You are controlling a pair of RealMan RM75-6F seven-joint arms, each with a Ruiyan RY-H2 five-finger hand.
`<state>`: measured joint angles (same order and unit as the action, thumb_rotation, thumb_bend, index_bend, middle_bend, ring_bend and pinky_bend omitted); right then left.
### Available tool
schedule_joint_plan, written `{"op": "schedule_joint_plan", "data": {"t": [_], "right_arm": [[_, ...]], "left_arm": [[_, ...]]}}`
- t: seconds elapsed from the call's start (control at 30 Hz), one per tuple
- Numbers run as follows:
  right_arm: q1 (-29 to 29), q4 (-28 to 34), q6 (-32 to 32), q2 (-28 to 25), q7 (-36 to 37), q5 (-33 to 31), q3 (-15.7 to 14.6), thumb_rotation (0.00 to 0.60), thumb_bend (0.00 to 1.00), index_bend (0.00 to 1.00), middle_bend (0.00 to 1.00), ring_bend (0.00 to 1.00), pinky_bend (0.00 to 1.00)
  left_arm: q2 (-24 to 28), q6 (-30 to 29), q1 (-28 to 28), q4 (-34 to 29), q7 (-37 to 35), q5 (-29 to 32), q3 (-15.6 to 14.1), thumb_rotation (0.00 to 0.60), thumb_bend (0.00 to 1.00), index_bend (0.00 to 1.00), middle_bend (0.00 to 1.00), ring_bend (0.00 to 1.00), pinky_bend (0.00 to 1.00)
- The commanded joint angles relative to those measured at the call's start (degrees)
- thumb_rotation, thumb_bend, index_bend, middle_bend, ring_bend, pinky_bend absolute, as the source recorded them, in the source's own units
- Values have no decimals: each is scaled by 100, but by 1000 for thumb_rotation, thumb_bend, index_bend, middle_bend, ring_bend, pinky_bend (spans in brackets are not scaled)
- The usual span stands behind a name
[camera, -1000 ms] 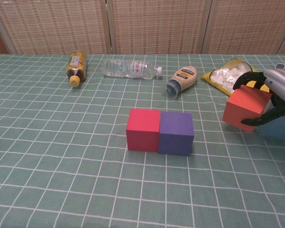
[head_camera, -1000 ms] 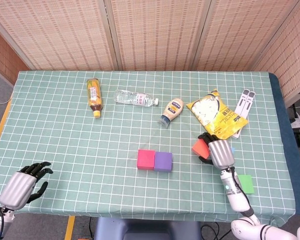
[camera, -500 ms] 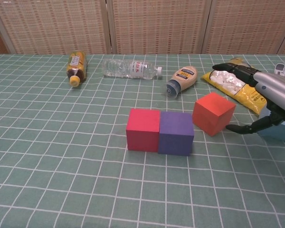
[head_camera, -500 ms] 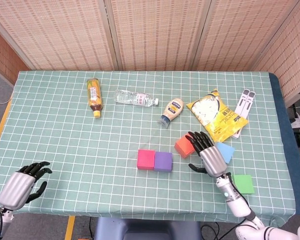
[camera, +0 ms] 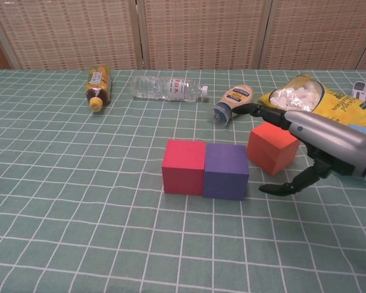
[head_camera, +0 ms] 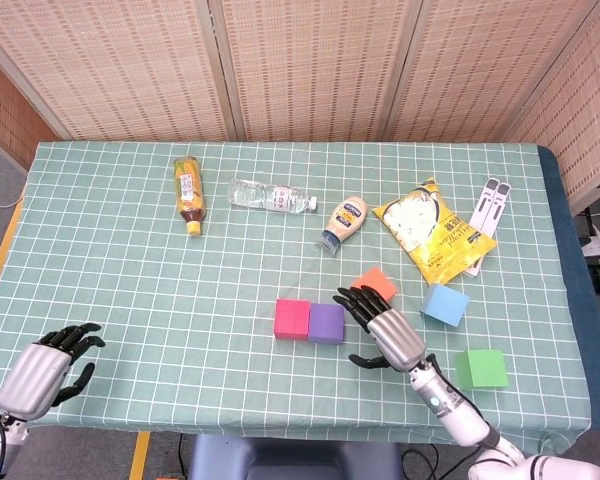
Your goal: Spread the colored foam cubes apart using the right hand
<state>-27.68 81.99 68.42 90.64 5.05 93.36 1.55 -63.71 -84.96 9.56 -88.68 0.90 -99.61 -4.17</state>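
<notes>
A pink cube (head_camera: 292,318) (camera: 183,166) and a purple cube (head_camera: 327,323) (camera: 226,171) stand touching side by side at the table's middle front. An orange-red cube (head_camera: 376,283) (camera: 271,147) lies just right of and behind the purple one, free of any grip. A blue cube (head_camera: 445,304) and a green cube (head_camera: 481,368) lie further right. My right hand (head_camera: 383,328) (camera: 311,140) hovers open beside the purple cube, fingers spread over the orange-red cube's near side. My left hand (head_camera: 48,368) hovers at the front left edge, fingers curled, holding nothing.
Along the back lie a yellow drink bottle (head_camera: 188,189), a clear water bottle (head_camera: 271,196), a squeeze sauce bottle (head_camera: 344,220), a yellow snack bag (head_camera: 433,229) and a white remote-like object (head_camera: 488,207). The green checked cloth (head_camera: 120,270) covers the table.
My right hand let go of the orange-red cube, which now rests on the table near the purple one. The hand moved left and toward the front, fingers spread.
</notes>
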Motion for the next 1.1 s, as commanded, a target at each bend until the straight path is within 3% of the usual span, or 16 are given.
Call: {"op": "schedule_joint_plan", "data": {"t": [0.03, 0.3, 0.47, 0.57, 1.1], "right_arm": [[-210, -44, -335, 211, -269, -298, 183, 600, 78, 10, 18, 0, 28], [-403, -303, -578, 674, -715, -551, 324, 600, 78, 56, 70, 57, 48], [-409, -561, -449, 900, -861, -524, 321, 600, 78, 99, 151, 126, 188], [-397, -693, -407, 970, -974, -537, 306, 600, 78, 151, 195, 199, 339], [-232, -1168, 126, 1149, -970, -389, 226, 600, 77, 310, 424, 525, 669]], "left_arm": [[7, -15, -4, 5, -18, -1, 3, 600, 473, 385, 253, 288, 451], [22, -56, -14, 28, -75, -6, 9, 600, 474, 385, 253, 288, 451], [24, -87, -22, 33, -81, -30, 5, 600, 474, 385, 253, 288, 451], [20, -76, -20, 37, -87, -18, 8, 600, 474, 385, 253, 288, 451], [18, -77, -16, 34, -69, -32, 9, 600, 474, 385, 253, 288, 452]]}}
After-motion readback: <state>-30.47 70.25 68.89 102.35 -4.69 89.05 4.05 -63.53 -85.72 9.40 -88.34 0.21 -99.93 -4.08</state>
